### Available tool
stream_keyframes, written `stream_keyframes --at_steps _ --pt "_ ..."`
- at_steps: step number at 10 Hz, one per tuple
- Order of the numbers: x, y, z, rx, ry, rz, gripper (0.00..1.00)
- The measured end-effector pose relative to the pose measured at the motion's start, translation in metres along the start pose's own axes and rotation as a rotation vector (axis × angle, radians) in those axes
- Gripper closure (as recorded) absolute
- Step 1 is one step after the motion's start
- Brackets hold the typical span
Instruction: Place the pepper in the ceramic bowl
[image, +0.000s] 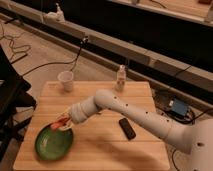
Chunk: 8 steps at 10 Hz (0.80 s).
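A small white paper cup (65, 80) stands near the back left of the pale wooden bench (105, 150). A slim white bottle (120, 78) stands upright at the back edge. A black oblong object (127, 128) lies flat right of centre. The pincer (64, 121) hangs over the bench's left front part.
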Motion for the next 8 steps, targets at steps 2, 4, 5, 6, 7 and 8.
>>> stream_keyframes --at_steps 2,4,5,6,7,8 --pt "0.003 0.010 0.006 0.003 -0.017 0.032 0.35" --pt "0.001 0.018 0.007 -0.002 -0.027 0.041 0.35" --pt "0.001 0.019 0.007 -0.004 -0.028 0.040 0.35" --pt "0.000 0.019 0.009 -0.006 -0.029 0.039 0.35" --pt "0.000 0.019 0.009 -0.006 -0.029 0.039 0.35" --pt "0.000 0.019 0.008 -0.006 -0.029 0.039 0.35"
